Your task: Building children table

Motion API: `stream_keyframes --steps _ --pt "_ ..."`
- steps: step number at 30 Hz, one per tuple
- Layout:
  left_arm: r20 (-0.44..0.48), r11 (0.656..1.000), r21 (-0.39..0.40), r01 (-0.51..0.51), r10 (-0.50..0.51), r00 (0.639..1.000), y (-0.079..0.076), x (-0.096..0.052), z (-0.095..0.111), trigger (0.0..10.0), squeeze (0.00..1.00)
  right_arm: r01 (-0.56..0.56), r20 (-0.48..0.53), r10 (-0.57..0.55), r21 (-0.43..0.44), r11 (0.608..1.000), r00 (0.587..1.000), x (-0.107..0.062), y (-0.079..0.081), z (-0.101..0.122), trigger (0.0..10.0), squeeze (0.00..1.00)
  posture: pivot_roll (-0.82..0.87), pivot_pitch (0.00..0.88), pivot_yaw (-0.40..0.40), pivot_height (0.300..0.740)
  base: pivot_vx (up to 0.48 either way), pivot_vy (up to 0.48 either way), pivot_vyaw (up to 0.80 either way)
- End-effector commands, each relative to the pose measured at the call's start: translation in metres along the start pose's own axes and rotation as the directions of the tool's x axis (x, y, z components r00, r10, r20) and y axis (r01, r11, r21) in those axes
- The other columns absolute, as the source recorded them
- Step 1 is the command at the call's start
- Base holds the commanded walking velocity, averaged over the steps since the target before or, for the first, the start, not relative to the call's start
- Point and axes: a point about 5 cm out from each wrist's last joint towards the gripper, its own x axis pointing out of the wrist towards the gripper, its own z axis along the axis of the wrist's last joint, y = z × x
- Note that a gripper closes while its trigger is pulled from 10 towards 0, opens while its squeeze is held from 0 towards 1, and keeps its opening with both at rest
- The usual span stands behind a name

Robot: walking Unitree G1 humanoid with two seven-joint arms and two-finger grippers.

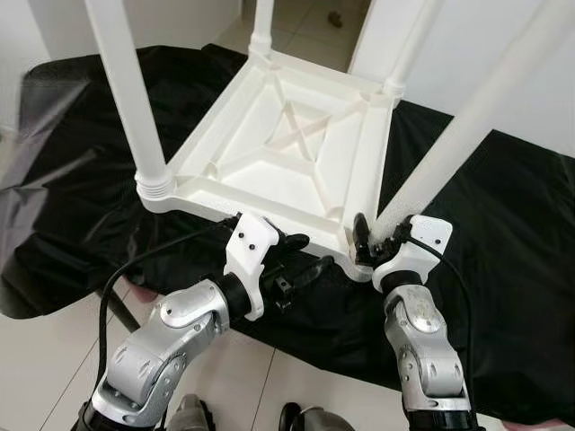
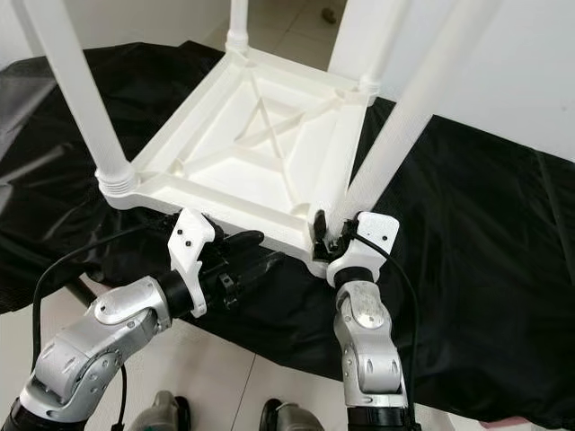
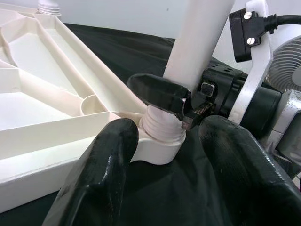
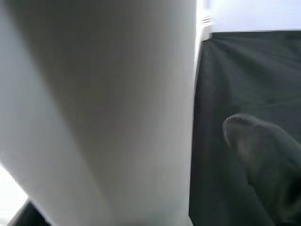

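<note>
Here's the white plastic children's table point(image 1: 287, 135), flipped upside down on a surface draped in black cloth point(image 1: 503, 260), its ribbed underside facing up. 4 white legs rise from the corner sockets, and the 1 at the near right corner, the near-right leg point(image 1: 449, 148), leans up and to the right out of frame.

The right gripper point(image 1: 373, 241) is right at the base of that leg, black fingers open around it just above the threaded collar. From the left wrist view, 1 of its fingers point(image 3: 160, 93) is pressed flat against the leg directly above the ribbed collar point(image 3: 162, 129), which sits in the corner socket. The right wrist view is nearly all blurred white leg, with 1 dark finger beside it over the cloth.

The left gripper point(image 1: 301, 256) hovers beside the table's near edge, between the near left and near right corners, fingers spread and holding nothing, pointing toward the right gripper and the socket.

Pale tiled floor point(image 1: 54, 359) shows below the cloth's near edge.
</note>
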Motion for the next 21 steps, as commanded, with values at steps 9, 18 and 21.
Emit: stream_keyframes --steps 9,18,21 --pt "0.003 1.000 0.001 0.009 -0.009 1.000 -0.002 -0.002 0.002 10.0 0.00 -0.324 -0.024 0.324 -0.017 0.946 0.946 0.004 -0.030 0.003 10.0 0.00 0.10 0.165 -0.115 0.740 0.000 0.000 0.00" --pt "0.002 1.000 0.004 0.020 -0.020 1.000 0.000 -0.001 0.002 10.0 0.00 -0.564 -0.024 0.564 -0.052 0.824 0.826 0.006 -0.038 0.009 10.0 0.00 0.10 0.155 -0.086 0.740 0.000 0.000 0.00" --pt "0.002 1.000 0.010 0.029 -0.029 1.000 0.002 -0.001 0.004 10.0 0.00 -0.624 -0.032 0.625 -0.101 0.775 0.780 0.018 -0.042 0.013 10.0 0.00 0.10 0.150 -0.081 0.740 0.000 0.000 0.00"
